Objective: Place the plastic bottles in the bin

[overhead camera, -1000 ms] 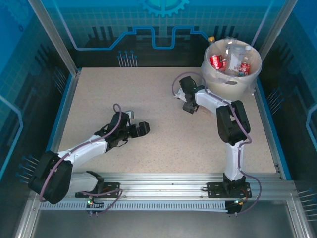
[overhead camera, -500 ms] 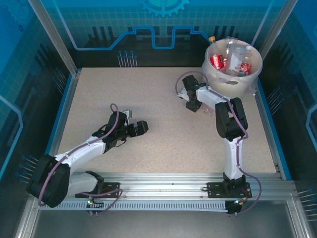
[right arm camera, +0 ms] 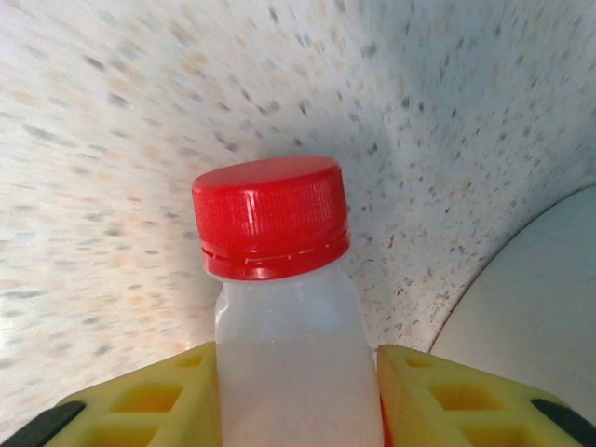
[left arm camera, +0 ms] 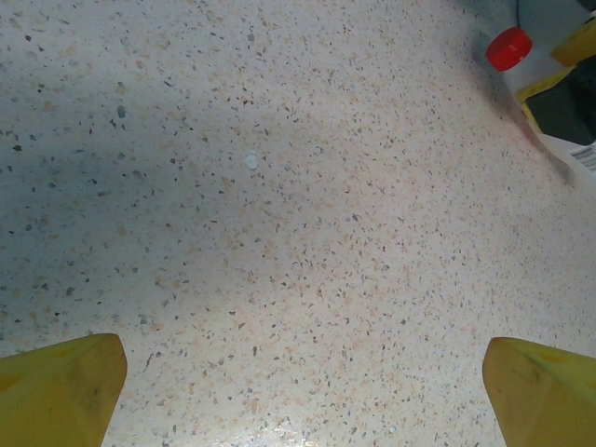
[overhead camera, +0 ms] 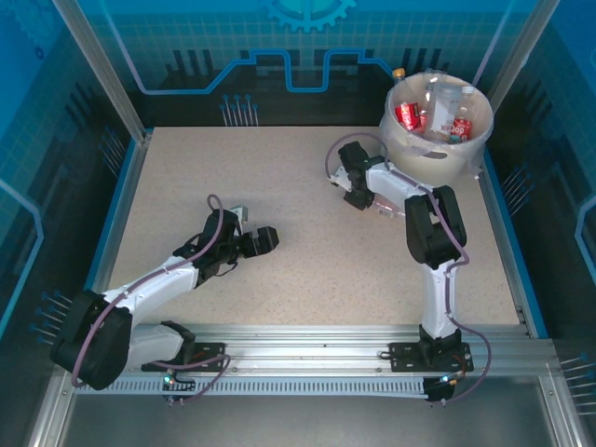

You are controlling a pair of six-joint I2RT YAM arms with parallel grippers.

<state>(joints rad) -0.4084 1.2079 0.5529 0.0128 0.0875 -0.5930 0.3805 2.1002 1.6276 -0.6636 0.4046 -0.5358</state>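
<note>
The left end effector (left arm camera: 298,396) hangs wide apart over the speckled tabletop (left arm camera: 279,233). The right end effector (right arm camera: 298,377) is clamped on a small clear plastic bottle with a red cap (right arm camera: 270,219), just beside the big round cream-white plastic bin (overhead camera: 438,156).

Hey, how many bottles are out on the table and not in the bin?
1: a red-capped bottle beside the bin, between the right gripper's fingers. The right arm could hide others.

One bin (overhead camera: 424,151) just beyond the right gripper (right arm camera: 298,372) — at least four plastic bottles (overhead camera: 407,115) in it — too crowded to count surely. One red-capped bottle (right arm camera: 270,219) between that gripper's fingers.
</note>
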